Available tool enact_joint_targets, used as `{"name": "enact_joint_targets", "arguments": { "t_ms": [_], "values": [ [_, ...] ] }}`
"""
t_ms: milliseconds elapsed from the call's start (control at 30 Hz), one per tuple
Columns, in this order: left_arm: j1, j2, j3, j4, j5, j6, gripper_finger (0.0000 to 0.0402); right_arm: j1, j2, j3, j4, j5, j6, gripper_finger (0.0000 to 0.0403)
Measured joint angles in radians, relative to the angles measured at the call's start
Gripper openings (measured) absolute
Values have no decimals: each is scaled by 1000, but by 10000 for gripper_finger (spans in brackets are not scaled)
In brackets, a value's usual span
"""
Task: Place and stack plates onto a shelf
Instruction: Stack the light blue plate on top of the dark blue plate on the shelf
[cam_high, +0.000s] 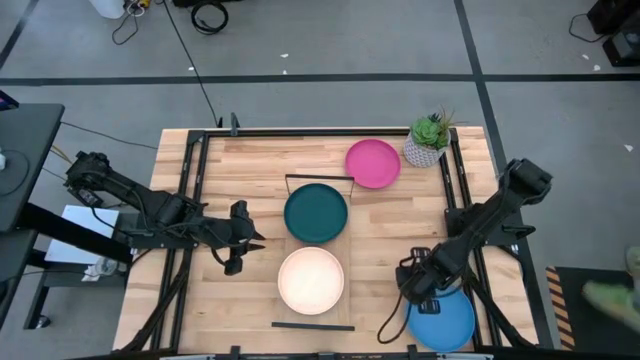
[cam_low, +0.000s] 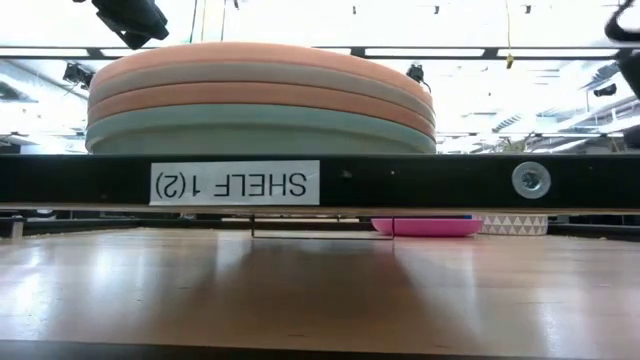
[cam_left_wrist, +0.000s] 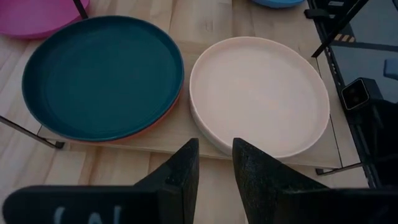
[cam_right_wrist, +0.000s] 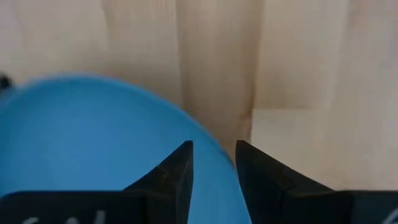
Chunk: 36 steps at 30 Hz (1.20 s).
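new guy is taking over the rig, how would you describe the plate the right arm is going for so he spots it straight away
Start at the wooden table and go to its near right corner, opposite the potted plant. Under the right gripper lies the bright blue plate, just inside the table edge. It is the only blue plate, lying alone off the shelf, unlike the teal plate and the cream plate.

Grey floor, bright ceiling strip lights
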<state>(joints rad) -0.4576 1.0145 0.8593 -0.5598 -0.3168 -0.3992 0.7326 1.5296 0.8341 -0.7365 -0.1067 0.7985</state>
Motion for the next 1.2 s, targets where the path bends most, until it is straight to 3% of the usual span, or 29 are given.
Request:
{"name": "enact_joint_targets", "arguments": {
  "t_ms": [200,333,500,633,800,1000,1200],
  "values": [
    [0,0,0,0,0,14,103,0,106,1,-2,-66,-32,124],
    [0,0,0,5,0,33,103,-12,117,1,-5,-102,-36,93],
    [-1,14,0,73,-2,188,103,-46,62,1,-2,-128,-48,19],
    [2,51,2,161,-7,349,103,-91,-7,0,-20,-123,-88,19],
    [54,132,1,280,-117,625,103,-222,-144,0,-106,-120,-122,13],
    [134,243,1,431,-112,900,103,-414,-332,0,-155,-120,-77,14],
    [136,345,1,532,-179,1129,122,-598,-441,0,-154,-128,16,20]
  ]
}}
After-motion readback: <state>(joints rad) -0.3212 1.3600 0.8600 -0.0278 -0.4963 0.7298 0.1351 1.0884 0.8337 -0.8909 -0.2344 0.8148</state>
